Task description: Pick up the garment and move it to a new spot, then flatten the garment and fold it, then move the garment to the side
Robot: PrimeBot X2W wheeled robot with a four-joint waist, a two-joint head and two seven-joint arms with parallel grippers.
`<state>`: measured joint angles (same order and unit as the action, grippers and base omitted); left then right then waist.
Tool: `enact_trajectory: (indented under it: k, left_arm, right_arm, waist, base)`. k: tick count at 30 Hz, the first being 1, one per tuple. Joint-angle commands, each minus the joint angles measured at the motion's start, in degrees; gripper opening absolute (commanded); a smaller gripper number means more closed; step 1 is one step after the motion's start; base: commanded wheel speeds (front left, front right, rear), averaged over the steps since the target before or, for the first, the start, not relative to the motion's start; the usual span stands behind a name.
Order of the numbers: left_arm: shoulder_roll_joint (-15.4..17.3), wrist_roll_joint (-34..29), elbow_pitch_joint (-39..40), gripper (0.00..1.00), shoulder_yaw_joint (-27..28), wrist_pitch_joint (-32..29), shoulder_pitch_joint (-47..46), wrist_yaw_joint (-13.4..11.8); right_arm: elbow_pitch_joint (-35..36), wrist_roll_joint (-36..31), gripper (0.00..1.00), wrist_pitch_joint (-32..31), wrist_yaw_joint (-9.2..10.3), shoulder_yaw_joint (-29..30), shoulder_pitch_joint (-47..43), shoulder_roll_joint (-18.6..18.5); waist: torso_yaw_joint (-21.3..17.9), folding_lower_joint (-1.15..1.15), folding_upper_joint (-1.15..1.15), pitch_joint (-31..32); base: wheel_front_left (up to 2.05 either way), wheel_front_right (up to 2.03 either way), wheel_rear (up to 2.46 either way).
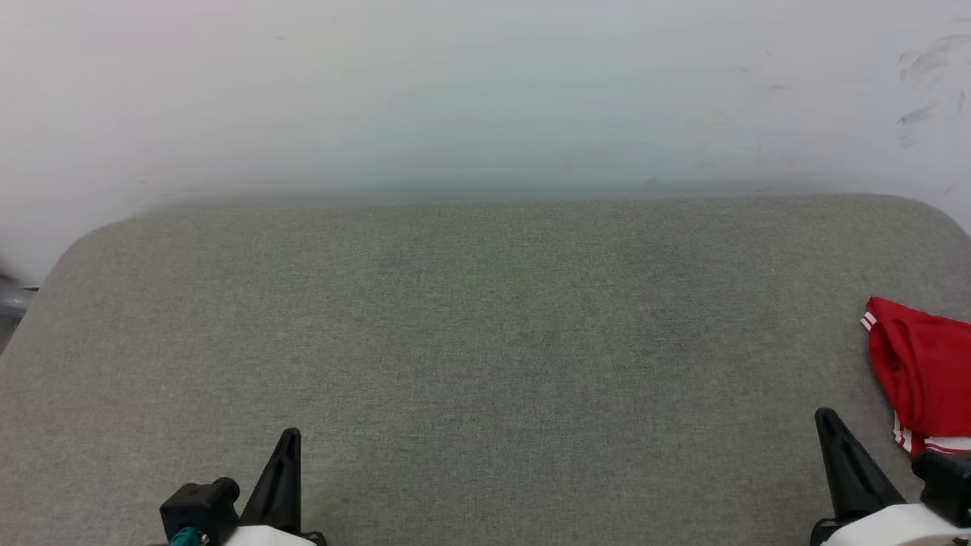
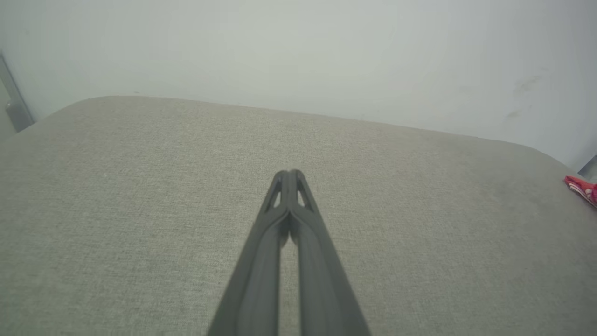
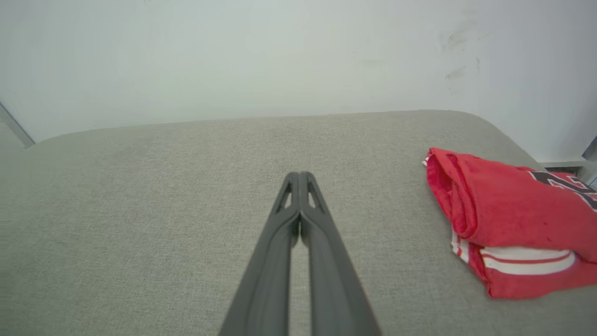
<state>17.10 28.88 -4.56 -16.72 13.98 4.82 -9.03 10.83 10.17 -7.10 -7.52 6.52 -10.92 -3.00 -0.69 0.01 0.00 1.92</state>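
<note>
L gripper [image 2: 290, 175] and R gripper [image 3: 300, 177]: fingers pressed tip to tip, nothing between them, both well above the grey pad [image 1: 485, 341]. Garment [image 3: 503, 219] lies as a compact folded red bundle at the pad's far R edge, near R gripper, not held. Est. pick, flatten, fold and move-aside all look done; little or nothing left.

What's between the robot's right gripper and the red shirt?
Only bare gray fabric surface lies between the right gripper and the red shirt, in the right wrist view.

Garment [image 1: 924, 368] — right edge of cushion [image 1: 455, 341]
</note>
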Motion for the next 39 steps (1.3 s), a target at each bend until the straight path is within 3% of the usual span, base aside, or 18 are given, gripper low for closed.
enact_trajectory:
  k: [1, 15, 39]
  left_arm:
    - [-0.07, 2.50, 0.55, 0.00, 1.15, -0.58, -1.14, 0.64]
    - [-2.27, 14.53, -1.68, 0.00, 4.79, -3.92, -3.29, 3.72]
    - [-5.51, 30.31, -4.09, 0.00, 9.91, -8.54, -5.92, 7.77]
  right_arm:
    - [0.03, 3.24, 0.00, 0.17, 0.00, -0.03, 1.28, -0.06]
    - [-4.67, 18.30, 0.00, 0.36, 0.01, -0.13, 4.41, -0.17]
    - [-10.90, 38.27, 0.00, 0.58, 0.02, -0.22, 8.57, -0.21]
  waist:
    - [0.01, 0.00, 0.00, -0.03]
    - [0.09, 0.00, 0.00, -0.27]
    - [0.23, 0.00, 0.00, -0.67]
  base:
    - [0.00, 0.00, 0.00]
    - [0.00, 0.00, 0.00]
    - [0.00, 0.00, 0.00]
